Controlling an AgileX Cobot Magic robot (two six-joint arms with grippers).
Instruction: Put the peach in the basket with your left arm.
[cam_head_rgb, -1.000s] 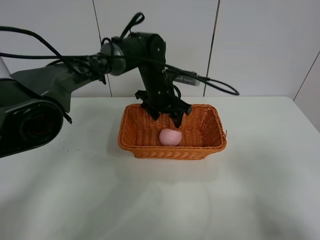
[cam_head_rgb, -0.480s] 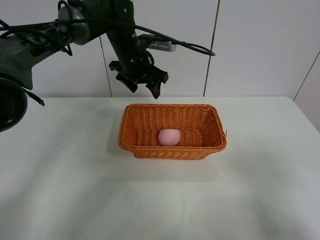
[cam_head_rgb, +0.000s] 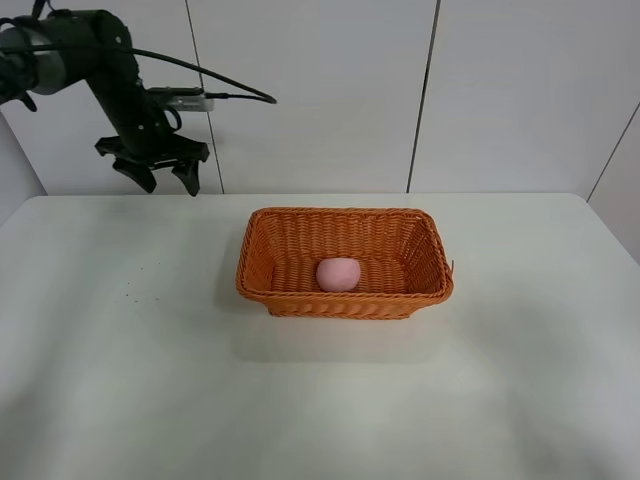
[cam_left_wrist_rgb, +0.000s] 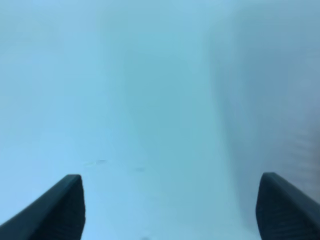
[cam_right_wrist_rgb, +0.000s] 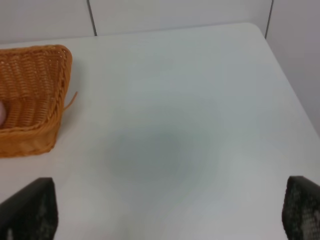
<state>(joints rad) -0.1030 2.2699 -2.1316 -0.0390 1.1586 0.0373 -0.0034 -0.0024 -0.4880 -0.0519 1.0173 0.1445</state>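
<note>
The pale pink peach (cam_head_rgb: 339, 274) lies inside the orange-brown wicker basket (cam_head_rgb: 420, 250) at the middle of the white table. My left gripper (cam_head_rgb: 157, 175) is open and empty, high above the table's far left, well away from the basket. In the left wrist view its fingertips (cam_left_wrist_rgb: 60, 207) stand wide apart over a blurred pale surface. My right gripper (cam_right_wrist_rgb: 170, 212) is open and empty; the right wrist view shows the basket's end (cam_right_wrist_rgb: 35, 100) and a sliver of the peach (cam_right_wrist_rgb: 2, 114). The right arm is out of the exterior view.
The white table (cam_head_rgb: 520, 380) has its right edge near a wall corner (cam_head_rgb: 610, 200). White wall panels stand behind. The left arm's black cable (cam_head_rgb: 230, 95) trails in the air at the back left.
The left arm has swung from above the basket up and away to the far left, gripper open and empty. The peach stays in the basket.
</note>
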